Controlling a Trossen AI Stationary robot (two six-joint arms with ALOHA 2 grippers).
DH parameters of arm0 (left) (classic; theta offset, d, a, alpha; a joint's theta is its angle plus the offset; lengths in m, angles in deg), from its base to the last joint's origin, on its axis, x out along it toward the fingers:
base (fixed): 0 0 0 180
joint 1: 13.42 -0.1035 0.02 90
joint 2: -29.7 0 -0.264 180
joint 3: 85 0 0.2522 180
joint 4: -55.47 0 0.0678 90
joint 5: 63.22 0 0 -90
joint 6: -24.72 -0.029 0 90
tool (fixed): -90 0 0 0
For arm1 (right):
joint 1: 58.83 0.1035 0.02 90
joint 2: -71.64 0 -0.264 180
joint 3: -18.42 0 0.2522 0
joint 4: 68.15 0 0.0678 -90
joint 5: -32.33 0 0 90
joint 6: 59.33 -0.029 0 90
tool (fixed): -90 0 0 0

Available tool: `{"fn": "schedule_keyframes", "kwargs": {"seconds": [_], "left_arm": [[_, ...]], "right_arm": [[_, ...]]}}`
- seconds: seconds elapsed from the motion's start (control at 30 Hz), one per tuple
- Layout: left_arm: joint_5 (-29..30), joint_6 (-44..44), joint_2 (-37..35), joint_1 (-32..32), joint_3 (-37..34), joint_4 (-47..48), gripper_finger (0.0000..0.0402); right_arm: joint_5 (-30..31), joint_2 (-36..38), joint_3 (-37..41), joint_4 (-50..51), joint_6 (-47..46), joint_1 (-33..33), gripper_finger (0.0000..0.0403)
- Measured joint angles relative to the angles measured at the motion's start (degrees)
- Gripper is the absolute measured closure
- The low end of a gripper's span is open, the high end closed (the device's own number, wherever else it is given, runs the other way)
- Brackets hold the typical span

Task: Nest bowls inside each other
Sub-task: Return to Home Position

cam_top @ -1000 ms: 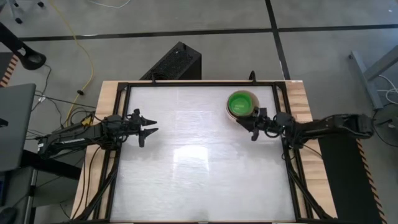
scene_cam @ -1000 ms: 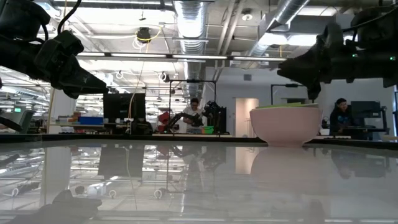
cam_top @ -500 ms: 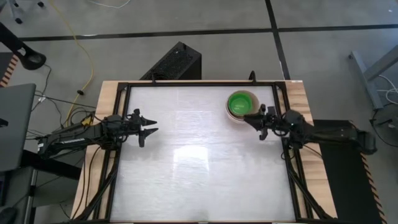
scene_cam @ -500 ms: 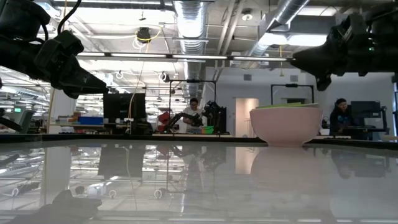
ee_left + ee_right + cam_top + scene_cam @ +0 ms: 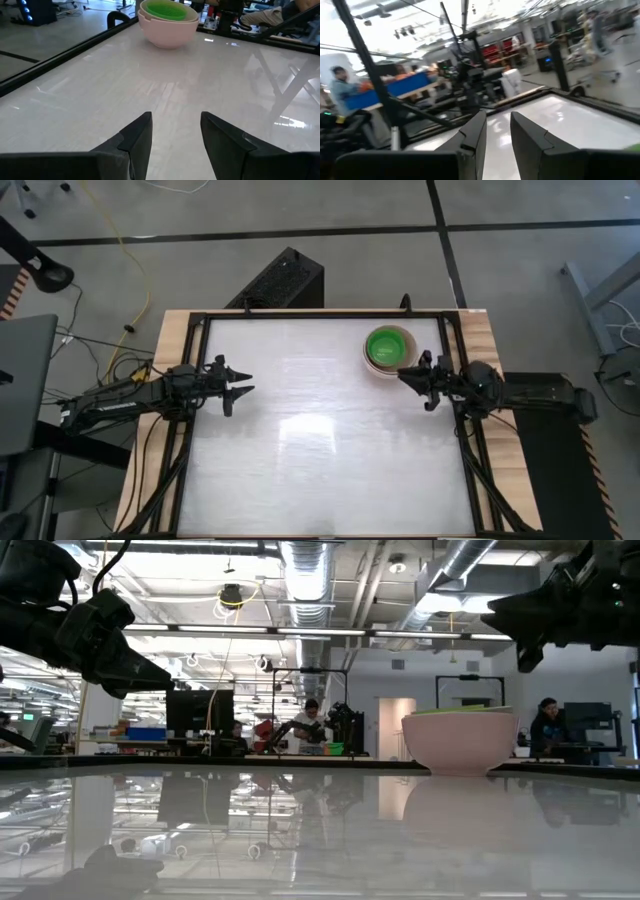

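A stack of nested bowls [image 5: 388, 350] rests by its base on the white table at the far right. The bright green bowl [image 5: 385, 346] sits innermost, inside a pale outer bowl [image 5: 460, 743]. The left wrist view shows the stack [image 5: 167, 30] far off. My right gripper [image 5: 412, 385] hovers open beside the stack's near right side, raised above rim height [image 5: 505, 638], with nothing between its fingers [image 5: 498, 117]. At the table's left edge my left gripper [image 5: 246, 383] is open and holds nothing [image 5: 176, 122].
A black frame rail [image 5: 455, 340] borders the table. A black box [image 5: 285, 280] stands beyond the far edge. The white tabletop [image 5: 320, 440] spreads bare between the arms. People [image 5: 313, 720] show in the room behind the table.
My right gripper has drawn back from the bowl stack toward the table's right edge, risen and tipped its fingers upward. The stacked bowls have stayed where they were.
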Motion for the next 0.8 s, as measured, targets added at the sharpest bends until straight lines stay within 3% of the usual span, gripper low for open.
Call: {"fn": "schedule_keyframes", "kwargs": {"seconds": [0.17, 0.33, 0.8], "left_arm": [[0.0, 0.0, 0.0, 0.0, 0.0, 0.0, 0.0244], [0.0, 0.0, 0.0, 0.0, 0.0, 0.0, 0.0244], [0.0, 0.0, 0.0, 0.0, 0.0, 0.0, 0.0244]], "right_arm": [[14.7, -2.0, 0.0, 0.6, 4.8, 10.7, 0.0296], [22.1, -1.9, 0.0, 2.7, 7.5, 16.9, 0.0295], [22.5, -1.8, 0.0, 17.8, 7.3, 17.6, 0.0295]]}}
